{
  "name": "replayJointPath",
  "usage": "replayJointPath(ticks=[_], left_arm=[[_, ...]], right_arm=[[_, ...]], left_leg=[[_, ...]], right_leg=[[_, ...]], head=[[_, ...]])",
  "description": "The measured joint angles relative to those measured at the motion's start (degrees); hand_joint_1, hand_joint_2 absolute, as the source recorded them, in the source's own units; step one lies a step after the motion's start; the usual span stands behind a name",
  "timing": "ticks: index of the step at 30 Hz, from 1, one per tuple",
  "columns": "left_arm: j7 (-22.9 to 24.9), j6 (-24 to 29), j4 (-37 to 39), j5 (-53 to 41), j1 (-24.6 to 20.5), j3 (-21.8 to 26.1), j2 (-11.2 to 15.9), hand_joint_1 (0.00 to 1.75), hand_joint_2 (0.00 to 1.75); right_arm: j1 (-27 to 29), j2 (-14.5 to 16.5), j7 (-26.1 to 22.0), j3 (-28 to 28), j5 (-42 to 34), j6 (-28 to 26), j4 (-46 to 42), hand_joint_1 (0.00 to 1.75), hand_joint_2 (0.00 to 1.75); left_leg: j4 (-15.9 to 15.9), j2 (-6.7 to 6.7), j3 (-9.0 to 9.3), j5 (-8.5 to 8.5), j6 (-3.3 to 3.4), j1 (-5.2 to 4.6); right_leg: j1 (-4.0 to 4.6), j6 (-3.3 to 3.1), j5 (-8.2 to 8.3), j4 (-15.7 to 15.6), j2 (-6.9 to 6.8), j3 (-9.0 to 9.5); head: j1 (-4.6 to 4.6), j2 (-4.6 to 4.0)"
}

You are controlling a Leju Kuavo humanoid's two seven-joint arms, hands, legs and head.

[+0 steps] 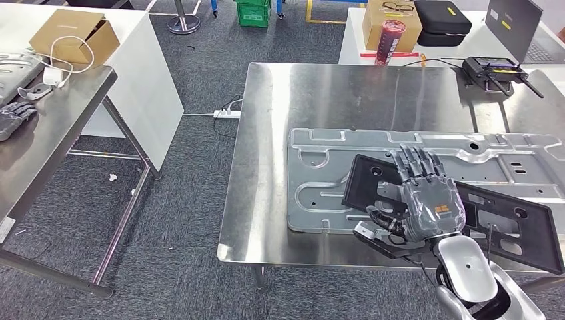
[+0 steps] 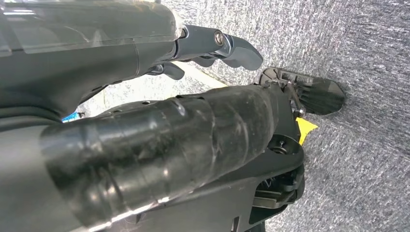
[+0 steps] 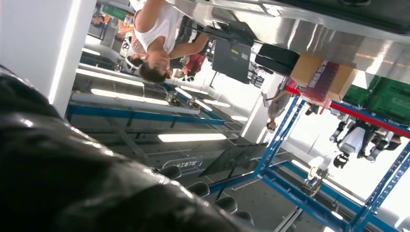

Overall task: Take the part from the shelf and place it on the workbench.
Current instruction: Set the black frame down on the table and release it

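The right hand (image 1: pixel 421 200) reaches over the near right part of the stainless steel workbench (image 1: pixel 300 100), palm down, on the flat black plastic panel with rectangular cut-outs (image 1: pixel 520 227), the part named in the task. Its fingers (image 1: pixel 416 163) lie extended across the panel's far left section, and the thumb is spread out above the panel's near edge, so the hand appears to be open over the panel. The panel sits tilted over the large grey stamped sheet-metal plate (image 1: pixel 333 160) that rests flat on the workbench; whether the panel touches the plate cannot be determined.

The left hand (image 2: pixel 212 46) hangs over grey carpet with its fingers extended and nothing visible between them.

Status: removal from the shelf is judged complete, since the part is already above the workbench. Remaining step: withdraw the arm. A brown cardboard box (image 1: pixel 393 23) and a black controller (image 1: pixel 493 70) stand at the far right, well apart from the panel.
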Motion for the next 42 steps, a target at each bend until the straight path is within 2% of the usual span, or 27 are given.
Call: replayJointPath(ticks=[8, 13, 17, 20, 21, 22, 23, 25, 26, 27, 28, 30, 32, 34, 36, 37, 38, 39, 40, 41, 42], left_arm=[[0.2, 0.0, 0.0, 0.0, 0.0, 0.0, 0.0, 0.0, 0.0], [2.4, 0.6, 0.0, -0.5, 0.0, 0.0, 0.0, 0.0, 0.0], [5.0, 1.7, 0.0, -1.2, -0.1, 0.0, 0.0, 0.0, 1.75], [5.9, 2.8, 0.0, -1.6, -0.2, 0.0, 0.0, 0.0, 1.75], [6.0, 3.0, 0.0, -1.6, -0.3, 0.0, -0.1, 0.0, 1.75], [6.0, 3.1, 0.0, -1.7, -0.4, 0.0, -0.1, 0.0, 1.75], [6.0, 3.1, 0.0, -1.7, -0.5, 0.0, -0.2, 0.0, 1.75], [6.0, 3.1, 0.0, -1.7, -0.5, 0.0, -0.2, 0.0, 1.75], [6.0, 3.1, 0.0, -1.7, -0.5, 0.0, -0.2, 0.0, 1.75], [6.0, 3.1, 0.0, -1.7, -0.4, 0.0, -0.2, 0.0, 1.75], [6.0, 3.1, 0.0, -1.7, -0.4, 0.0, -0.2, 0.0, 1.75], [6.0, 3.2, 0.0, -1.7, -0.4, 0.0, -0.2, 0.0, 1.75], [6.0, 3.2, 0.0, -1.7, -0.4, 0.0, -0.2, 0.0, 1.75], [6.0, 3.2, 0.0, -1.7, -0.4, 0.0, -0.2, 0.0, 1.75], [6.0, 3.2, 0.0, -1.7, -0.3, 0.0, -0.2, 0.0, 1.75], [6.0, 3.2, 0.0, -1.7, -0.2, 0.0, -0.2, 0.0, 1.75], [6.1, 3.2, 0.0, -1.7, -0.2, 0.0, -0.2, 0.0, 1.75], [6.1, 3.2, 0.0, -1.7, -0.2, 0.0, -0.2, 0.0, 1.75], [6.1, 3.2, 0.0, -1.7, -0.2, 0.0, -0.2, 0.0, 1.75], [6.1, 3.2, 0.0, -1.7, -0.2, 0.0, -0.2, 0.0, 1.75], [6.1, 3.2, 0.0, -1.7, -0.2, 0.0, -0.2, 0.0, 1.75]], right_arm=[[0.0, 0.0, -1.5, 0.9, -1.2, -1.4, -1.7, 0.0, 0.0], [-1.4, 0.0, -3.1, 5.7, -3.1, -1.7, -8.7, 0.0, 0.0], [-4.6, -0.1, -3.6, 12.0, -5.7, -1.4, -13.7, 0.0, 0.0], [-8.7, 3.1, -3.5, 19.1, -5.1, -2.1, -14.0, 0.0, 0.0], [-10.1, 4.9, -2.8, 21.9, -4.4, -2.6, -13.3, 0.0, 0.0], [-11.2, 6.4, -1.9, 24.7, -3.8, -3.4, -12.5, 0.0, 0.0], [-12.1, 7.5, -1.1, 27.2, -3.5, -4.1, -11.7, 0.0, 0.0], [-13.5, 8.4, -0.1, 30.8, -3.3, -5.3, -10.5, 0.0, 0.0], [-13.9, 8.6, 0.1, 32.0, -3.4, -5.6, -10.1, 0.0, 0.0], [-14.3, 8.7, 0.2, 33.1, -3.5, -5.8, -9.8, 0.0, 0.0], [-14.7, 8.8, 0.2, 33.9, -3.7, -5.9, -9.5, 0.0, 0.0], [-15.5, 9.1, 0.2, 35.2, -3.8, -6.0, -9.1, 0.0, 0.0], [-16.2, 9.4, 0.2, 36.1, -3.9, -6.1, -8.7, 0.0, 0.0], [-16.6, 9.7, 0.2, 36.7, -4.0, -6.3, -8.4, 0.0, 0.0], [-16.8, 9.9, 0.2, 37.0, -4.0, -6.4, -8.2, 0.0, 0.0], [-16.9, 10.0, 0.2, 37.2, -4.0, -6.4, -8.1, 0.0, 0.0], [-17.0, 10.1, 0.2, 37.3, -4.0, -6.4, -8.1, 0.0, 0.0], [-17.1, 10.2, 0.2, 37.4, -4.0, -6.4, -8.0, 0.0, 0.0], [-17.1, 10.3, 0.2, 37.5, -4.0, -6.4, -8.0, 0.0, 0.0], [-17.1, 10.3, 0.3, 37.6, -4.0, -6.4, -7.9, 0.0, 0.0], [-17.1, 10.3, 0.3, 37.7, -4.0, -6.4, -7.8, 0.0, 0.0]], left_leg=[[0.0, 0.0, 0.23, -0.02, 0.0, -0.01], [0.2, 0.02, 0.36, -0.26, 0.16, -0.13], [0.5, 0.04, 0.2, -0.67, 0.65, -0.25], [0.2, 0.11, 0.27, -0.43, 1.25, -0.24], [-0.4, 0.21, 0.56, 0.03, 1.53, -0.09], [-1.0, 0.31, 0.83, 0.52, 1.89, 0.05], [-1.7, 0.37, 0.98, 1.0, 2.22, 0.15], [-1.8, 0.28, 0.58, 1.37, 2.59, -0.01], [-1.6, 0.19, 0.23, 1.43, 2.57, -0.11], [-1.4, 0.14, -0.16, 1.48, 2.51, -0.18], [-1.0, 0.11, -0.55, 1.53, 2.43, -0.21], [0.1, 0.05, -1.51, 1.56, 2.02, -0.16], [1.2, -0.13, -2.43, 1.58, 1.2, -0.18], [1.8, -0.3, -3.09, 1.92, 0.14, -0.25], [2.1, -0.34, -3.71, 2.11, -0.74, -0.09], [3.0, -0.26, -4.24, 1.14, -1.03, 0.04], [5.0, -0.18, -5.09, -0.7, -1.23, 0.16], [8.2, -0.06, -6.24, -3.26, -1.4, 0.23], [12.0, 0.01, -7.52, -5.89, -1.55, 0.26], [15.5, 0.02, -8.44, -7.76, -1.62, 0.28], [17.7, 0.02, -8.69, -8.7, -1.57, 0.26]], right_leg=[[-0.01, 0.0, 0.0, 0.0, 0.0, 0.25], [-0.14, 0.04, 0.04, -0.1, 0.02, 0.42], [-0.25, 0.27, 0.0, -0.1, 0.0, 0.65], [-0.33, 0.9, 0.26, -0.5, 0.05, 0.95], [-0.33, 0.98, 0.03, -0.3, 0.13, 0.89], [-0.28, 0.86, -0.91, 0.8, 0.25, 0.46], [-0.2, 0.64, -2.61, 3.0, 0.41, -0.51], [0.21, 0.21, -7.03, 10.4, 0.77, -3.9], [0.42, 0.14, -8.41, 13.8, 0.93, -5.48], [0.58, 0.1, -8.6, 15.5, 1.02, -6.29], [0.64, 0.05, -7.67, 15.2, 1.06, -6.11], [0.56, -0.07, -4.25, 8.9, 1.06, -2.96], [0.85, -0.56, -1.87, 4.2, 1.3, -0.71], [1.38, -1.63, -1.48, 4.2, 1.57, -1.21], [1.34, -2.9, -1.14, 3.9, 1.49, -2.0], [1.3, -3.5, -0.65, 3.9, 1.4, -2.42], [1.25, -4.02, -0.15, 3.8, 1.3, -2.89], [1.38, -4.36, 0.3, 3.8, 1.2, -3.43], [1.55, -4.58, 0.74, 3.8, 1.13, -4.04], [1.78, -4.67, 1.18, 3.8, 1.06, -4.68], [2.03, -4.74, 1.59, 3.9, 0.98, -5.3]], head=[[0.02, 0.0], [0.0, 0.0], [0.01, 0.0], [0.02, 0.0], [0.03, 0.0], [0.04, 0.0], [0.08, 0.0], [0.13, 0.0], [0.13, 0.0], [0.13, 0.0], [0.12, 0.0], [0.13, 0.0], [0.12, 0.0], [0.11, 0.0], [0.1, 0.0], [0.08, 0.0], [0.06, 0.0], [0.04, 0.0], [0.02, 0.0], [0.02, 0.0], [0.02, 0.0]])
